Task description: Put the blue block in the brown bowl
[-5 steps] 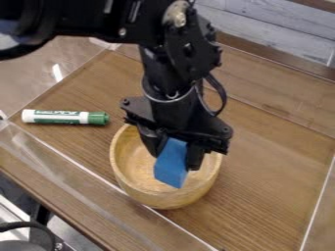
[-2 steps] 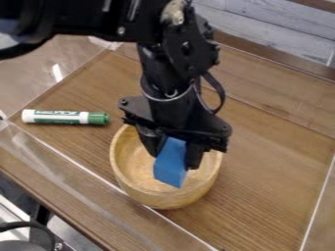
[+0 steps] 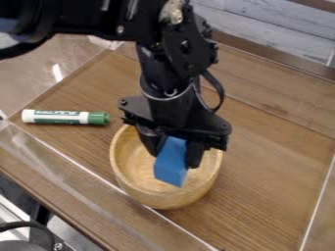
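The blue block (image 3: 171, 163) hangs upright between the black fingers of my gripper (image 3: 174, 152), which is shut on its upper end. It hangs inside the brown bowl (image 3: 140, 184), a round light wooden bowl on the table at lower centre; its lower end is near the bowl's floor, but I cannot tell if it touches. The black arm rises from the gripper toward the upper left and hides the bowl's far rim.
A green-and-white marker (image 3: 65, 118) lies on the wooden table (image 3: 268, 137) to the left of the bowl. A clear raised border (image 3: 78, 169) runs around the work area. The table's front edge is at the lower left.
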Robot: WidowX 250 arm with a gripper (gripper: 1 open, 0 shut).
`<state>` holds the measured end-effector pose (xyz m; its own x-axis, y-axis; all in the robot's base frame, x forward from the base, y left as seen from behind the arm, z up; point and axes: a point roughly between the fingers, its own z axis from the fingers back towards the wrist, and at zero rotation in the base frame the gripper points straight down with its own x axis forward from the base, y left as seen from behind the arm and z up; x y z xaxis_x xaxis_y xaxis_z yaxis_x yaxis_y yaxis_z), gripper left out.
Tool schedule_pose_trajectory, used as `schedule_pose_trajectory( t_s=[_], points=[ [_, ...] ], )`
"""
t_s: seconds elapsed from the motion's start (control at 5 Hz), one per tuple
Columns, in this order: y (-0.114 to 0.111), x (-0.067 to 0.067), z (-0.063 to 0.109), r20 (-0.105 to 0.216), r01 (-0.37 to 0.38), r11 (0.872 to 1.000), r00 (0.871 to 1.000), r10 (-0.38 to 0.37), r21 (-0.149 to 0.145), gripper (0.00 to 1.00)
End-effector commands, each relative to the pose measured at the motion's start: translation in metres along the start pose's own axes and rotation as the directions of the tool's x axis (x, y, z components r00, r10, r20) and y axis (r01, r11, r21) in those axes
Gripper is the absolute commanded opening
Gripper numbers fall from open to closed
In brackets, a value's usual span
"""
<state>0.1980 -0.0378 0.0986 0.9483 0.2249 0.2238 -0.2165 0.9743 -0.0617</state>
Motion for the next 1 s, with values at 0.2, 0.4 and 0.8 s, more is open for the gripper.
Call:
schedule_pose_trajectory(
  t_s=[0.2, 0.4, 0.8],
  points=[
    [0.0028, 0.0026, -0.0004, 0.022, -0.016, 1.0, 1.0, 0.016, -0.004, 0.0],
    [0.003, 0.0019, -0.0014, 0.022, -0.022, 1.0, 1.0, 0.022, -0.008, 1.0],
    [0.0046, 0.0029, 0.0021, 0.015, -0.029, 1.0, 0.999, 0.029, -0.012, 1.0]
  ],
)
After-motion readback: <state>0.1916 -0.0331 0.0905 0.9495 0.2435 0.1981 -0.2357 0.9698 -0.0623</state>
